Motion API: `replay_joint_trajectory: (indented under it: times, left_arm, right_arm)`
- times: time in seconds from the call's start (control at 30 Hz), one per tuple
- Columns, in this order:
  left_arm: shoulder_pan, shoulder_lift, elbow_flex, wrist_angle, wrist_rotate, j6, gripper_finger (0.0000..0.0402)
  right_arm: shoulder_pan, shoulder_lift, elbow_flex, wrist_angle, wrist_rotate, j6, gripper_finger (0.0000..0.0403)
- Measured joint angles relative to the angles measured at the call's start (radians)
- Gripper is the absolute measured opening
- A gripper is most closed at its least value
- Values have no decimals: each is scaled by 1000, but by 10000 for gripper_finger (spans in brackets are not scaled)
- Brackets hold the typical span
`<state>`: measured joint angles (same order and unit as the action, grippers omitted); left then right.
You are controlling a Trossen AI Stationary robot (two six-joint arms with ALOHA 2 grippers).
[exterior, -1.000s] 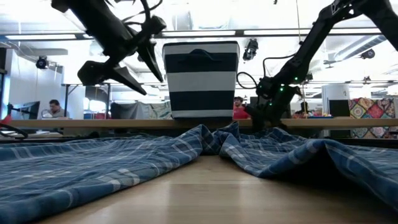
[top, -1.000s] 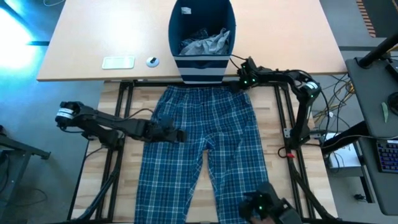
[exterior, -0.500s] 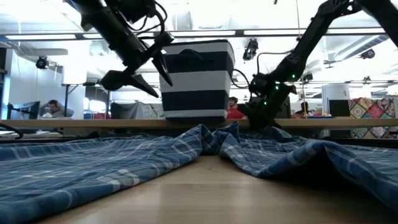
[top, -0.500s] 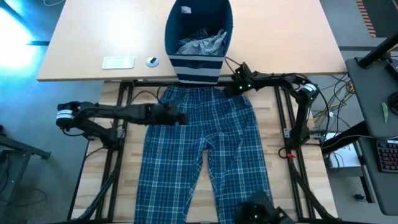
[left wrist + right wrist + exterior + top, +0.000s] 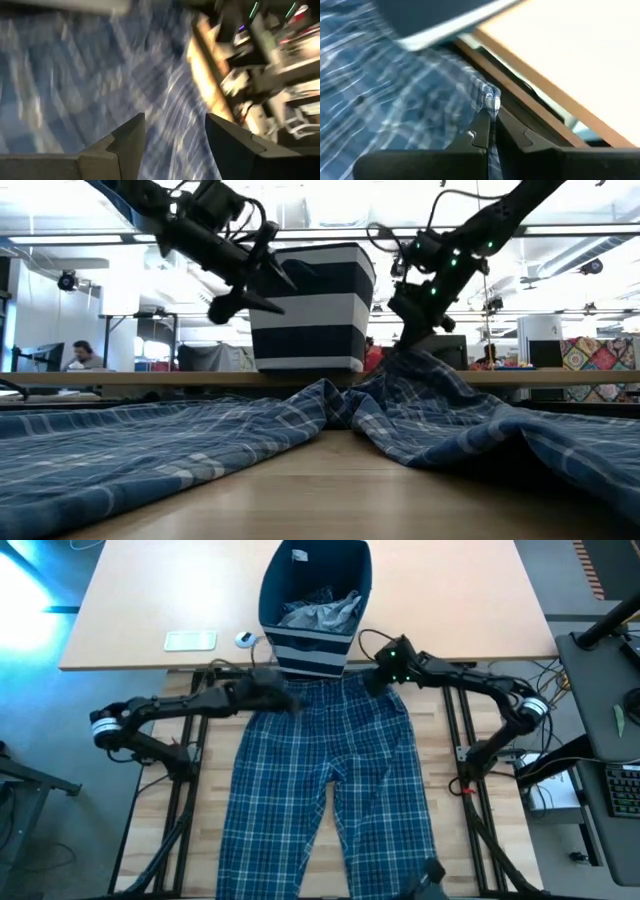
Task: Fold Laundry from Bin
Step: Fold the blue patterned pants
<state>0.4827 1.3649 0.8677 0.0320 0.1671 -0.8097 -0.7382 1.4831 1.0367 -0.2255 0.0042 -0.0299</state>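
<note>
My right jaws (image 5: 489, 131) pinch the plaid trousers' (image 5: 325, 780) waistband corner beside the bin (image 5: 312, 610) — lifted off the tabletop (image 5: 215, 690); my left jaws (image 5: 175, 131) gape, empty, above the opposite waistband corner.

The blue-and-white plaid cloth trousers (image 5: 325, 785) lie flat on the slatted wooden table top (image 5: 445, 780), waistband toward twelve o'clock, both legs running to six o'clock. Just beyond the waistband, at twelve o'clock, the soft-sided navy fabric bin with pale stripes (image 5: 315, 605) stands on the smooth tan desk (image 5: 130, 610), with a crumpled grey cloth garment (image 5: 320, 610) inside it. At nine o'clock from the bin, a flat pale rectangular slab (image 5: 190, 640) and a small round disc (image 5: 245, 638) lie on that desk. The left gripper (image 5: 285, 700) hangs over the waistband's ten o'clock corner; the right gripper (image 5: 378, 678) sits at its two o'clock corner.
</note>
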Motion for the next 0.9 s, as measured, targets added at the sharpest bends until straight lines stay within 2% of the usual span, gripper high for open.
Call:
replay_joint_trajectory:
  times: [0.13,0.3,0.5,0.63,0.77,0.9]
  left_arm:
    - [118,54,5,138,92,18,190]
    - [179,187,75,177,114,58,190]
    - [200,386,283,174,121,108,190]
    - [208,485,440,117,137,133,190]
    - [178,470,511,-11,187,198,190]
    - [94,388,466,-150,195,198,190]
  right_arm:
    - [63,-35,-40,12,-3,-67,10]
    - [154,-38,-47,29,51,-124,10]
    - [241,-38,-47,33,83,-138,9]
    - [295,-38,-47,33,154,-140,9]
    - [344,-40,-47,51,185,-147,9]
    - [410,-39,-47,78,232,-215,9]
